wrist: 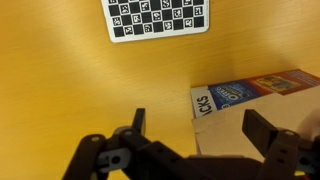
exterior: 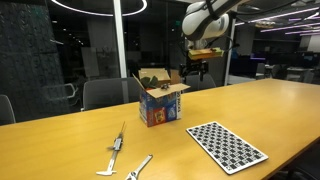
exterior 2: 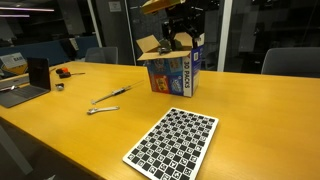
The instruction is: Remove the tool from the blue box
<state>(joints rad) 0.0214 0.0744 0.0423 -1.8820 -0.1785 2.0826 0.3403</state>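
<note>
The blue box [exterior: 160,105] stands on the wooden table with its brown flaps open; it shows in both exterior views [exterior 2: 178,75]. In the wrist view its blue printed side [wrist: 250,90] and a brown flap lie right below the jaws. My gripper [exterior: 196,66] hangs just above the box's opening, at its edge [exterior 2: 181,40]. In the wrist view the gripper [wrist: 200,128] has its fingers spread wide with nothing between them. The small dark tool shows at the box's open top in both exterior views.
A long thin silvery tool [exterior: 117,142] and a shorter plier-like tool [exterior: 139,166] lie on the table in front of the box. A flat black-and-white checkered board [exterior: 227,146] lies beside them [exterior 2: 172,140]. A laptop [exterior 2: 22,90] sits at the table's left edge in the second exterior view. Chairs stand behind the table.
</note>
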